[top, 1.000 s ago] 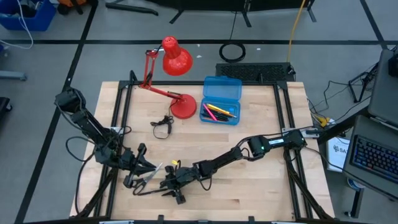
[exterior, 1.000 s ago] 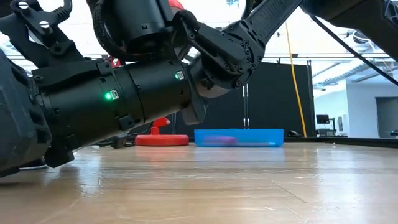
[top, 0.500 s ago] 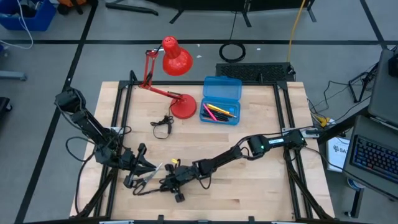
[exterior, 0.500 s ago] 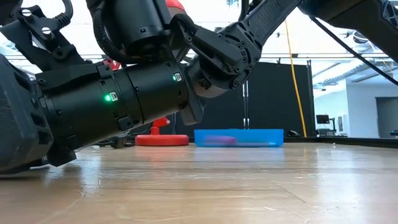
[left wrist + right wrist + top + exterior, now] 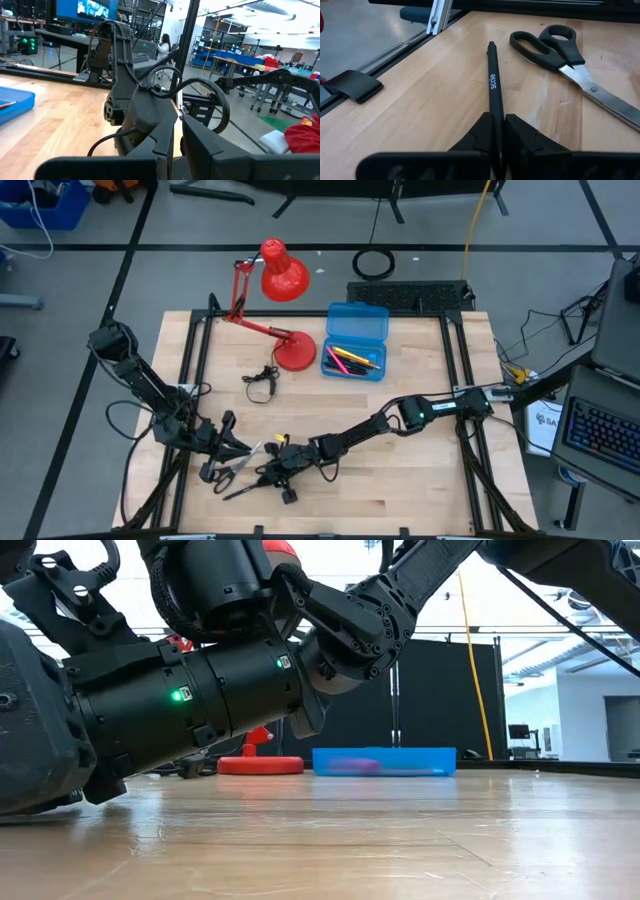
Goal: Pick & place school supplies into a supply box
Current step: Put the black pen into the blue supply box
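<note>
A thin black pen (image 5: 492,80) lies near the table's front left, with my right gripper (image 5: 496,132) shut on its near end; in the high view the pen (image 5: 240,488) sticks out beyond the gripper (image 5: 272,478). Black-handled scissors (image 5: 555,45) lie flat beside the pen. My left gripper (image 5: 232,448) hangs well above the table just left of the scissors (image 5: 232,467), fingers (image 5: 165,145) shut with nothing seen between them. The blue supply box (image 5: 355,340) stands open at the far middle, with an orange pencil and pink pens inside. My right gripper pinches the pen's end (image 5: 495,117) between its two fingers. The fingers come low from the table's right and lie along the pen. The pen points away from the gripper toward the table's left, and its far tip (image 5: 491,46) looks to rest on the wood.
A red desk lamp (image 5: 285,310) stands at the far left of the box, and a small black wire loop (image 5: 262,377) lies in front of it. A small yellow thing (image 5: 281,442) lies by my right arm. Bare wood stretches across the table's right half.
My right gripper has shut on the black pen; its fingers stood wide apart a second ago. The pen has turned a little, its far tip swinging toward the front.
</note>
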Motion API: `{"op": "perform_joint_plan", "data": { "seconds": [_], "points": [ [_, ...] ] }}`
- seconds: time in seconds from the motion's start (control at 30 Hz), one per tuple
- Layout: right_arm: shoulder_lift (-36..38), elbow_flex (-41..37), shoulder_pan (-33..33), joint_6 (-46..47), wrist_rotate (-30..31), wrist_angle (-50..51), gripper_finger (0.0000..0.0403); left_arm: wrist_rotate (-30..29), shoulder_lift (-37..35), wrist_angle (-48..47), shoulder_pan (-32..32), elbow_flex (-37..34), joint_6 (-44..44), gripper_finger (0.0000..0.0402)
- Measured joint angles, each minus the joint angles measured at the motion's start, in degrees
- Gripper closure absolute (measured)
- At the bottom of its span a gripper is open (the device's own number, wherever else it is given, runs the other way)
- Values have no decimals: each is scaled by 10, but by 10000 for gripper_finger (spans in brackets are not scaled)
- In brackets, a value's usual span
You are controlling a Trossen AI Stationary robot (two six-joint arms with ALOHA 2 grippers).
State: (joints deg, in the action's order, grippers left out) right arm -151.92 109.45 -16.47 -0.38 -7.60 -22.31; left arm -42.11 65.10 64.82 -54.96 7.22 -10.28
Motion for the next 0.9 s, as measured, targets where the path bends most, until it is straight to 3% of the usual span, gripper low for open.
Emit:
{"op": "perform_joint_plan", "data": {
  "seconds": [0.9],
  "points": [
    [23, -3, -1, -19, 0, 0, 382, 0, 0, -9, 0, 0, -6, 360]
  ]
}}
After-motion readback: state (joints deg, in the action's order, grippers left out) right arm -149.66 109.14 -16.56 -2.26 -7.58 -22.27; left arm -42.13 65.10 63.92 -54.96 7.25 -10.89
